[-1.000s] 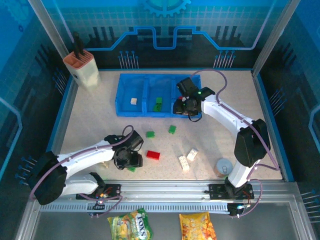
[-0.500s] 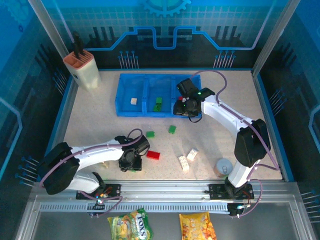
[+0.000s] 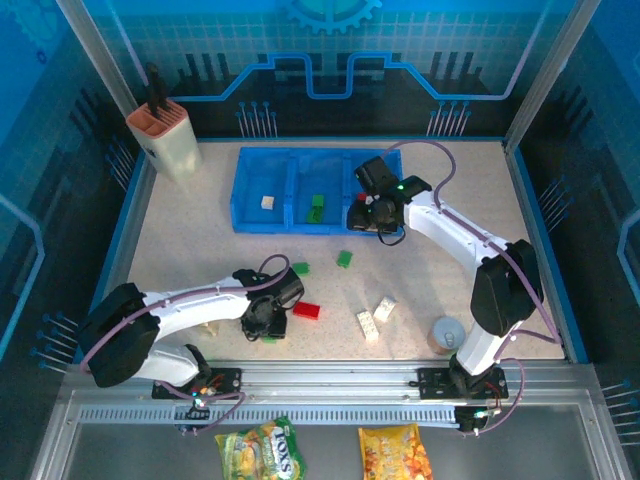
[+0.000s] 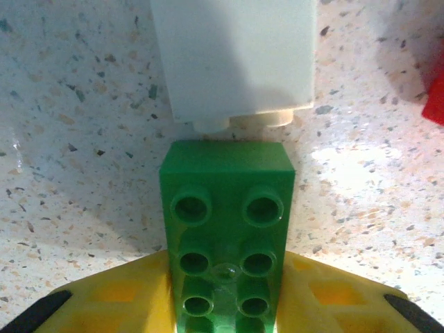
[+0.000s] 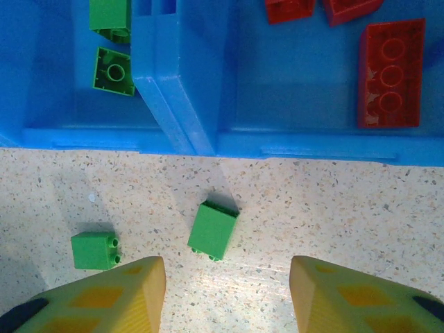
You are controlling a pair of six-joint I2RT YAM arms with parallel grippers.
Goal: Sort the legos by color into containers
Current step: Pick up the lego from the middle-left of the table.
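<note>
A cream brick [image 4: 232,59] stands just beyond the green brick [image 4: 225,229], blocking that side (a red brick [image 4: 436,104] crowds the right). Bare table [image 4: 76,139] lies open to the left.

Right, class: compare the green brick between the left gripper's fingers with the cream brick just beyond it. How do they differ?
The green brick faces studs-up; the cream brick lies on its side, studs towards the green brick. The green brick is clamped in the left gripper; the cream brick lies free on the table. Both are studded plastic bricks.
</note>
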